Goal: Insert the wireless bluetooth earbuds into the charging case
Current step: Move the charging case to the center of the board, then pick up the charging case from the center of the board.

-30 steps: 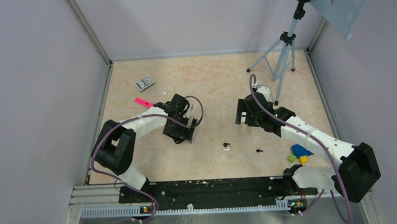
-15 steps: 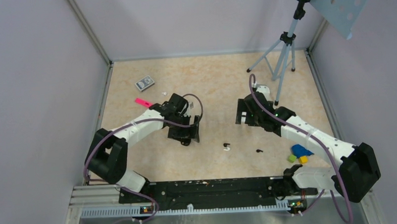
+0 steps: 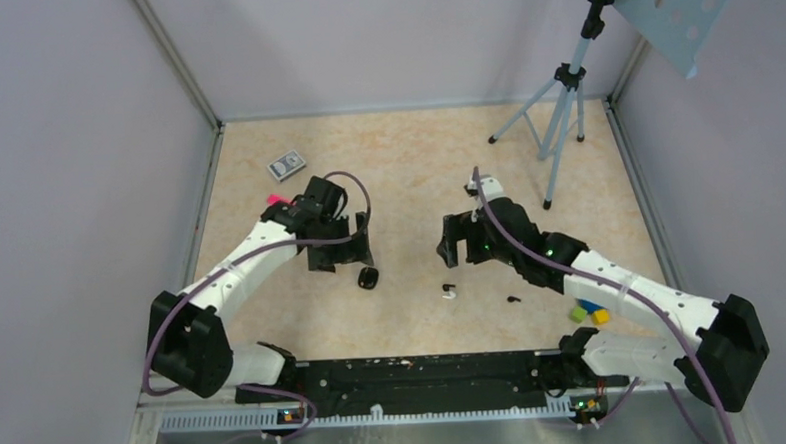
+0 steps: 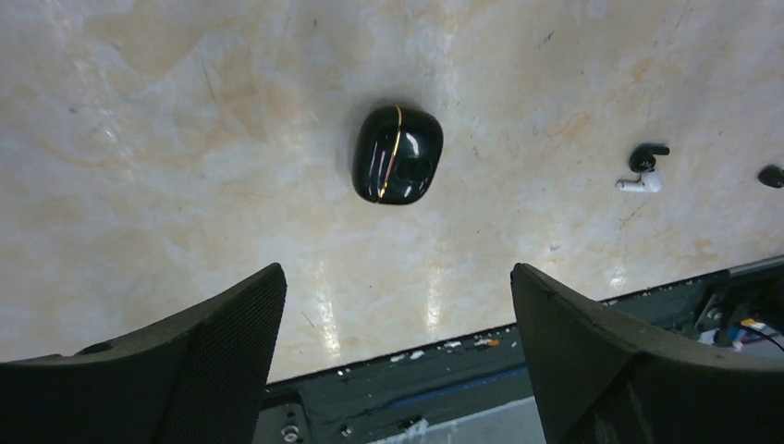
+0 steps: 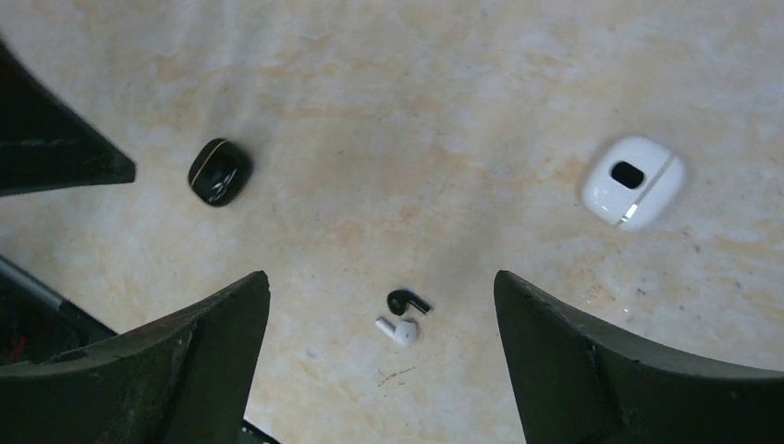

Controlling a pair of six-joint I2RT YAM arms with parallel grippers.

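A closed black charging case with a gold seam lies on the table; it also shows in the left wrist view. My left gripper is open and empty, just behind and left of it. A black earbud and a white earbud lie touching, in front of my right gripper's open fingers and below them. They show in the top view as well. My right gripper is empty. A second black earbud lies to their right. A white case lies on the table, hidden in the top view.
A tripod stands at the back right. A card deck and a pink piece lie at the back left. Coloured toy blocks sit beside the right arm. Walls enclose three sides; a black rail runs along the near edge.
My left gripper has risen, leaving the black case on the table. My right gripper has moved left, behind the pair of earbuds.
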